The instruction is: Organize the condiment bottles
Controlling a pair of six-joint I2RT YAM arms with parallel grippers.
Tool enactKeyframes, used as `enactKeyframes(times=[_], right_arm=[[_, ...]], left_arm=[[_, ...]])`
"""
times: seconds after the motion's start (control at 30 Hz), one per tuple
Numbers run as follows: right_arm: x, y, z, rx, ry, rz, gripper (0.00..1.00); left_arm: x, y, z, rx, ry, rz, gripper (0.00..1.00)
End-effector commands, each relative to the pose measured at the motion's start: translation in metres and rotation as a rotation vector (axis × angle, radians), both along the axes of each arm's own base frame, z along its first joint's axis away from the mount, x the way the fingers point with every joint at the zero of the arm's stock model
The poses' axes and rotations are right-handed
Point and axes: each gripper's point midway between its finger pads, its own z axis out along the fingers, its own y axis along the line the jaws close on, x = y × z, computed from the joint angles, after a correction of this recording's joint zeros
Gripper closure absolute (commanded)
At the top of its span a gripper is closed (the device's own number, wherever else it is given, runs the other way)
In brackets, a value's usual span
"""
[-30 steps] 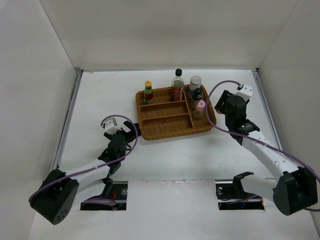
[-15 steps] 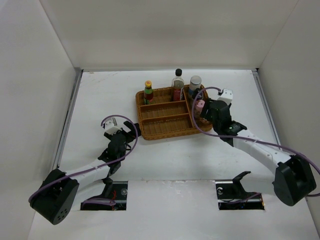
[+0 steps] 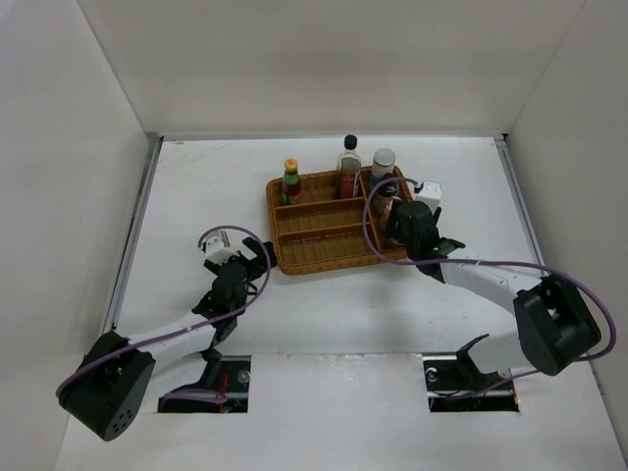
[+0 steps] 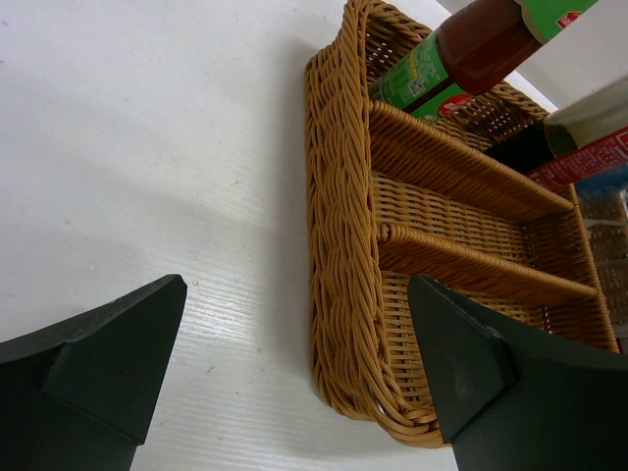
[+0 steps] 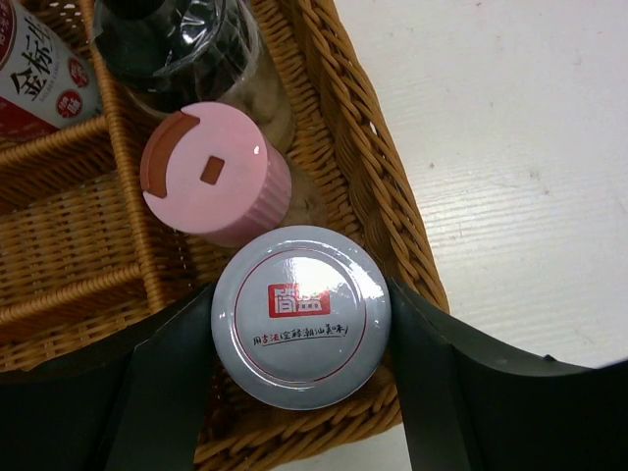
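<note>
Grey-lidded spice jar clamped in right gripper at wicker tray's near-right corner; left gripper spread wide beside the tray.

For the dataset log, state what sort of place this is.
Likely a robot lab test cell: bare white walls box in a white table, two arms bolted at its edge, one wicker tray of condiment bottles.

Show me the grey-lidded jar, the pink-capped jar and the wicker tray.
grey-lidded jar (image 5: 301,316): right wrist view, lid centre.
pink-capped jar (image 5: 204,172): right wrist view, cap top.
wicker tray (image 4: 339,245): left wrist view, outer wall.
</note>
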Motion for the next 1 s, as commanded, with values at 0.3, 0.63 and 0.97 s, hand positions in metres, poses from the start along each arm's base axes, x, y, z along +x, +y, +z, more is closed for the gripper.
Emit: enactKeyframes(times=[0.3, 0.63, 0.97], right_arm=[[-0.003, 0.001, 0.072, 0.093, -0.197, 0.016, 0.05], [-0.027, -0.098, 0.108, 0.426, -0.48, -0.346, 0.0], [-0.046, -0.15, 0.035, 0.601, -0.446, -0.58, 0.0]], left_arm=[[0.011, 0.002, 0.024, -0.03, -0.057, 0.049, 0.0], [0.017, 0.007, 0.029, -0.023, -0.008, 0.097, 0.0], [0.016, 0.016, 0.012, 0.107, 0.18, 0.112, 0.0]])
